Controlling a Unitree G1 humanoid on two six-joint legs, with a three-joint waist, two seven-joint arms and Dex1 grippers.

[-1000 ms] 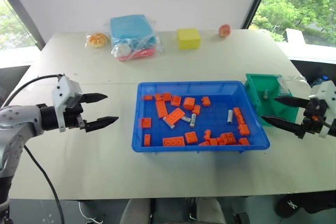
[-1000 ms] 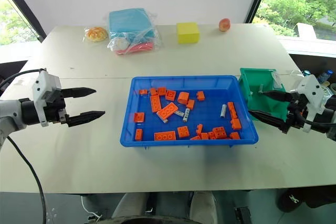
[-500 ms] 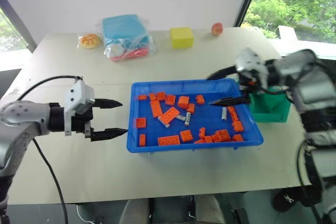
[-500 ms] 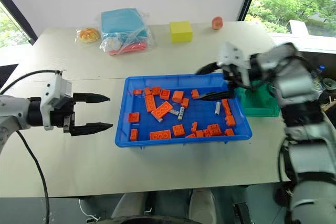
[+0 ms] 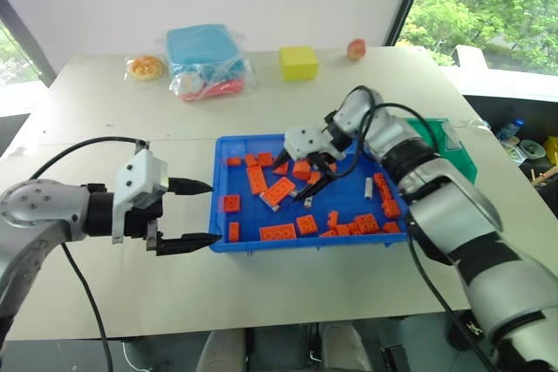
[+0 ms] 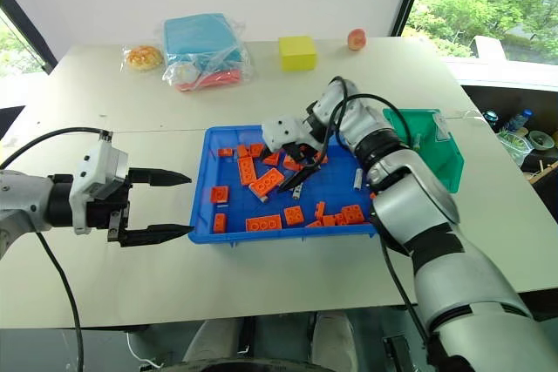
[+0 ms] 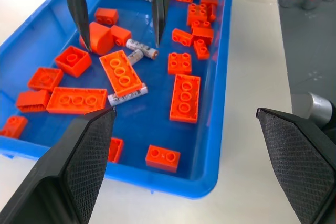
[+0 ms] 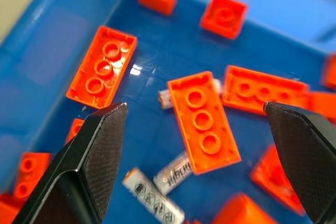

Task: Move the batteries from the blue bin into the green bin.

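Four batteries [image 7: 140, 49] in blue bin [image 5: 218, 241], one green bin [image 6: 445, 158]

Head pair: high, looking forward and down over the table [image 5: 261, 111], a little apart sideways, sharing the blue bin [image 5: 228, 246] whole. Left wrist: low, just outside the bin's near end, facing along it. Right wrist: very close above the orange bricks [image 8: 203, 125] and batteries [image 8: 153, 200] inside.

Batteries [image 7: 142, 52] among toy bricks [image 5: 282, 233] in bin [image 5: 261, 246] mid-counter [image 5: 105, 102]; smaller bin [image 6: 445, 163] touching its right.
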